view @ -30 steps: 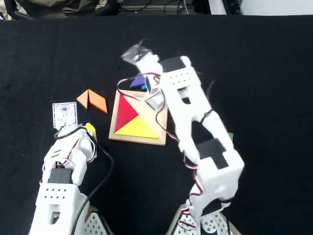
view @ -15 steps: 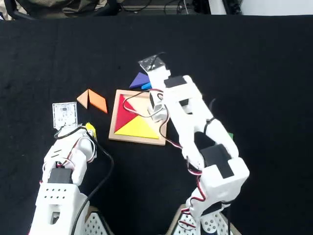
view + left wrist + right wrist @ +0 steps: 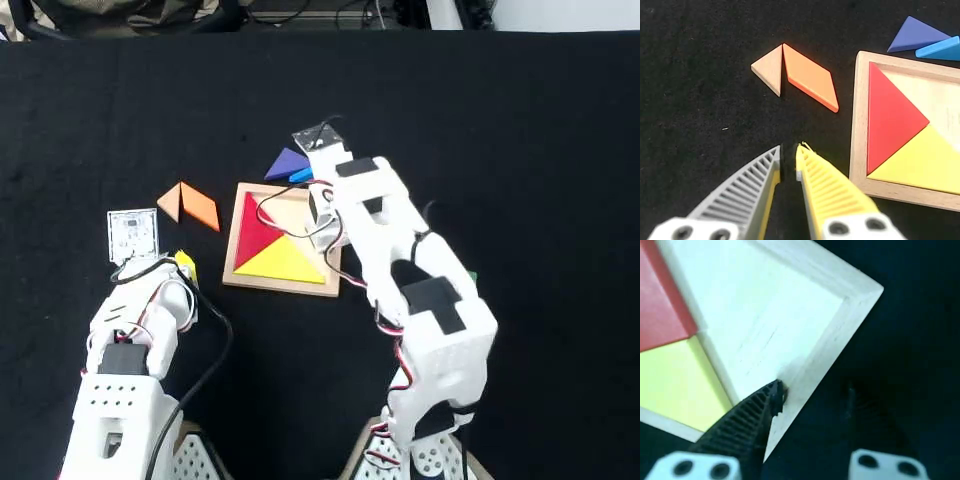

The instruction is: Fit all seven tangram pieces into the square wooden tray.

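Square wooden tray [image 3: 280,285] sits on the black table [image 3: 520,120] between the two arms.

In the tray:
- red triangle [image 3: 258,228], against the wall on the left arm's side
- yellow triangle [image 3: 282,262], along the near wall, edge to edge with the red one
- the rest of the tray floor shows bare wood

Outside the tray:
- purple triangle [image 3: 285,163] and blue piece [image 3: 300,176], touching each other just beyond the tray's far edge
- orange parallelogram [image 3: 201,210] and pale wooden triangle [image 3: 170,202], edge to edge, near the tray on the left arm's side
- a green piece [image 3: 470,278] well off the tray's other side (mostly hidden by the right arm, so I can't call its shape)

Right end effector [image 3: 812,399] is spread apart and grasping nothing. It straddles the tray's wall near a corner. One fingertip [image 3: 774,396] sits at the inner edge of the rim, and the other is outside over the table.

Left end effector [image 3: 789,150] is low over the table, near the tray's near corner on the orange parallelogram's side. Its fingers are drawn together to a thin slit with nothing between them.
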You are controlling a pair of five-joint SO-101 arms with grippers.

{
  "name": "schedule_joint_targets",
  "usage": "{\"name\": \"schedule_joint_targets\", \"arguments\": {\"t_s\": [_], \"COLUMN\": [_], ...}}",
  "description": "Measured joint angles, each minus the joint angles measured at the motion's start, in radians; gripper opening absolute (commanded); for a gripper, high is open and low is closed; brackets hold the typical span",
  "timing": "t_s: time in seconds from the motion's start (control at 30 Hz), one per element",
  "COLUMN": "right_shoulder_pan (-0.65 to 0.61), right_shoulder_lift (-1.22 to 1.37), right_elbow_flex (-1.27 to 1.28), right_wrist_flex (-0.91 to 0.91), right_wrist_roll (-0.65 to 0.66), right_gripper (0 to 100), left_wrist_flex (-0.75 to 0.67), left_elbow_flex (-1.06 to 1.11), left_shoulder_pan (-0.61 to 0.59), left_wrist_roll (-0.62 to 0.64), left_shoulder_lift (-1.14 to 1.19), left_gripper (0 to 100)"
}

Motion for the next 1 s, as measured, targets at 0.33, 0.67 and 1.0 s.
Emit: {"name": "schedule_joint_targets", "arguments": {"t_s": [0.33, 0.67, 1.0], "right_shoulder_pan": [0.025, 0.094, 0.104], "right_shoulder_lift": [0.038, 0.049, 0.025], "right_elbow_flex": [-0.052, -0.075, -0.058], "right_wrist_flex": [0.026, 0.08, 0.1], "right_wrist_roll": [0.104, 0.222, 0.23], "right_gripper": [1.8, 1.8, 17.8], "left_wrist_flex": [0.0, 0.0, 0.0], "left_elbow_flex": [0.0, 0.0, 0.0], "left_shoulder_pan": [0.0, 0.0, 0.0], "left_wrist_roll": [0.0, 0.0, 0.0], "left_shoulder_lift": [0.0, 0.0, 0.0], "left_gripper": [8, 8, 8]}}
